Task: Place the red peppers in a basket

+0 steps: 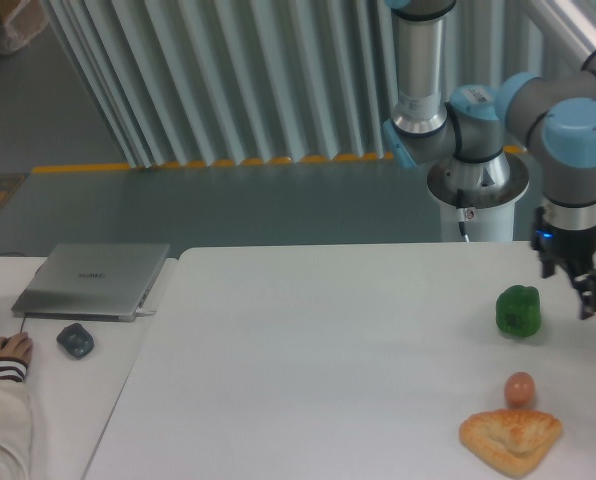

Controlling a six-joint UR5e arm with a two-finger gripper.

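The red peppers are out of view, and no basket shows either. My gripper [570, 284] hangs at the far right of the white table [308, 360], just right of a green bell pepper [518, 310] and well above table level. Its two dark fingers [590, 296] stand apart with nothing between them, so it is open. The arm's grey and blue wrist rises above it toward the base [475, 185] behind the table.
A brown egg [519, 388] and a golden pastry [510, 438] lie near the front right. On the left side table are a closed laptop [93, 280], a dark mouse [75, 340] and a person's hand [8, 350].
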